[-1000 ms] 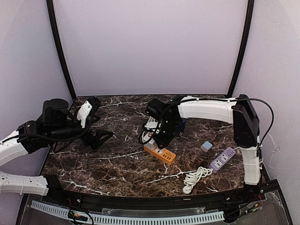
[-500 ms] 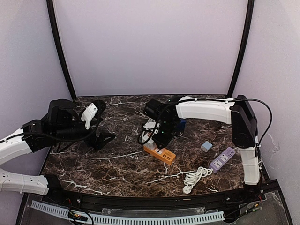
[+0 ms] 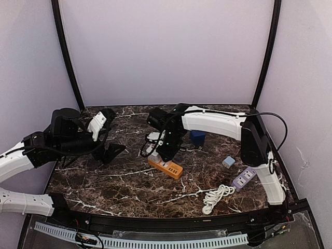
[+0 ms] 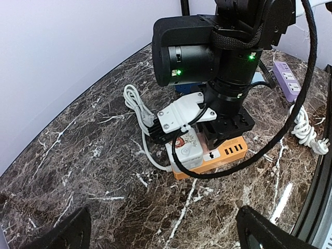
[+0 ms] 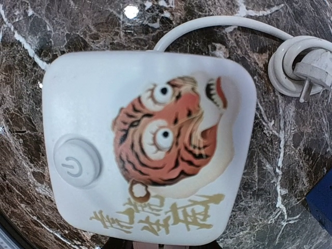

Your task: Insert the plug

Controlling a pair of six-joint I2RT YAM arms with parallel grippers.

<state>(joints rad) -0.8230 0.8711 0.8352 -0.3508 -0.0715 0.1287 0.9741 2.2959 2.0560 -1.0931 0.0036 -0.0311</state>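
An orange power strip (image 3: 166,168) lies mid-table, with a white tiger-printed switch block (image 4: 189,150) at its left end. This block (image 5: 148,145) fills the right wrist view. My right gripper (image 3: 165,149) stands straight down on the strip, right beside the block. Its fingertips are closed on something, most likely the plug. The strip's white cord (image 4: 136,106) runs back to a coil with its plug (image 5: 306,70). My left gripper (image 3: 106,150) is open and empty, hovering left of the strip, and its fingers (image 4: 65,233) frame the bottom of the left wrist view.
A dark blue adapter (image 3: 197,137) sits behind the strip. A pale blue adapter (image 3: 228,162), a purple power strip (image 3: 246,176) and a coiled white cable (image 3: 217,197) lie at the front right. The right arm's black cable (image 4: 290,119) loops over the orange strip.
My right gripper and the orange strip under it have shifted left together. My left gripper moved slightly and stays open.
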